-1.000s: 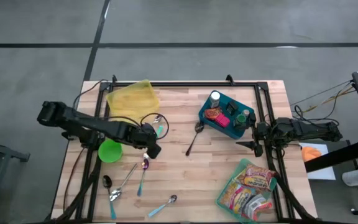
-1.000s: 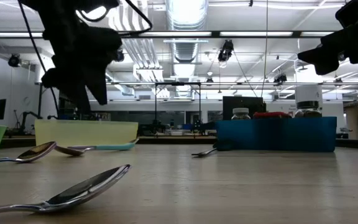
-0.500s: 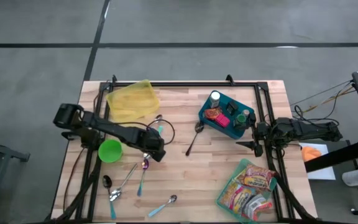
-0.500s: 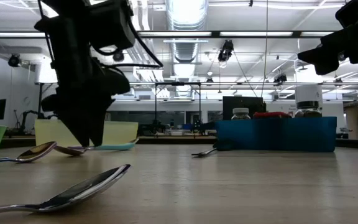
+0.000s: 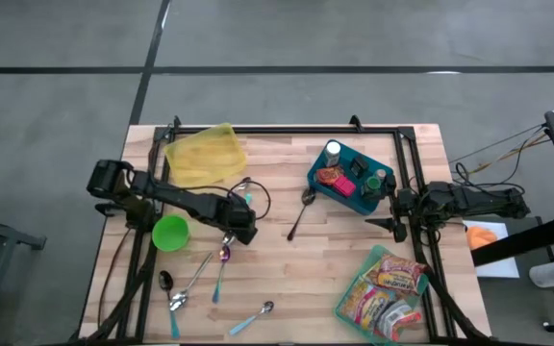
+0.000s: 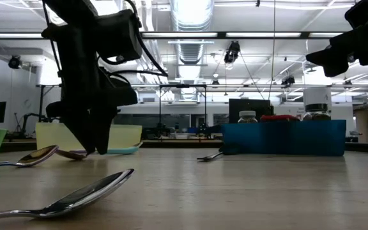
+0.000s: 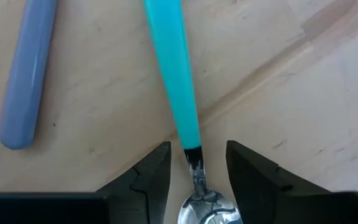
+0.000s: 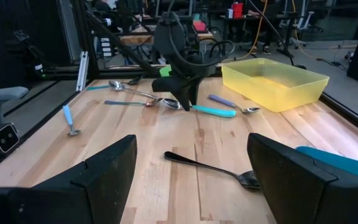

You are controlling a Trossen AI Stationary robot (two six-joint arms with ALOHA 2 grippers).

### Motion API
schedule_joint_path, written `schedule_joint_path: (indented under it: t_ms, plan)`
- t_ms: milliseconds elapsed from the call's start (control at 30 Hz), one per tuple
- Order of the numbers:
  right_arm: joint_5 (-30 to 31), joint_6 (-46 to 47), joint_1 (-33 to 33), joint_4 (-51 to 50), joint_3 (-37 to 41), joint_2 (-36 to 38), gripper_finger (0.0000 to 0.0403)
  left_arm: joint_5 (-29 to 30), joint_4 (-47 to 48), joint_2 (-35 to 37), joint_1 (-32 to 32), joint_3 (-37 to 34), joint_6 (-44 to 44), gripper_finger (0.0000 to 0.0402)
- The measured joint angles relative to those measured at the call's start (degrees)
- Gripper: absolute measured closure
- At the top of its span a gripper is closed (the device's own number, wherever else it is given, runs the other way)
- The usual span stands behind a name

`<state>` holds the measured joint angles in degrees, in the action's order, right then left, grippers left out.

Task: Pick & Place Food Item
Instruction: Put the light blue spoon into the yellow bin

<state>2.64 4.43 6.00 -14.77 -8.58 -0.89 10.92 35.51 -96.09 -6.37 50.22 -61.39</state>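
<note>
Worktop (image 5: pixel 287 259) is carrying tray (image 5: pixel 205 155) at eleven, bin (image 5: pixel 351 181) at two, snacks (image 5: pixel 386 286) at five, spoons (image 5: pixel 196 274) at seven.

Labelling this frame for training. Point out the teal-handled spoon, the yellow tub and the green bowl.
teal-handled spoon (image 7: pixel 174 74): left wrist view, middle of its handle.
yellow tub (image 5: pixel 203 156): high view, middle of its floor.
green bowl (image 5: pixel 170 233): high view, inside of the bowl.

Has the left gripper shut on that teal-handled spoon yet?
Not yet. The left gripper straddles the teal-handled spoon at its neck, with a gap showing on each side between spoon and fingers.
</note>
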Motion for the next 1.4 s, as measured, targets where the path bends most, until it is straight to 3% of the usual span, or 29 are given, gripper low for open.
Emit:
schedule_joint_path:
  t_ms: [567,700,967,1400]
  plan:
    - [0.02,-0.10,0.00,-0.02,0.00,0.00,0.0100,-0.89,-0.09,-2.69,-0.11,0.17,-1.65,0.0252]
    - [0.02,-0.02,0.00,-0.02,0.00,0.00,0.0100,-1.09,-0.33,-2.43,-0.11,0.20,-1.62,0.0283]
    - [0.00,-0.04,0.00,-0.02,0.00,0.00,0.0100,-1.03,-0.59,-2.43,-0.07,0.20,-1.68,0.0385]
    - [0.02,-0.10,-0.02,-0.02,0.00,-0.02,0.0100,-0.61,-0.77,-2.27,-0.07,0.17,-1.49,0.0391]
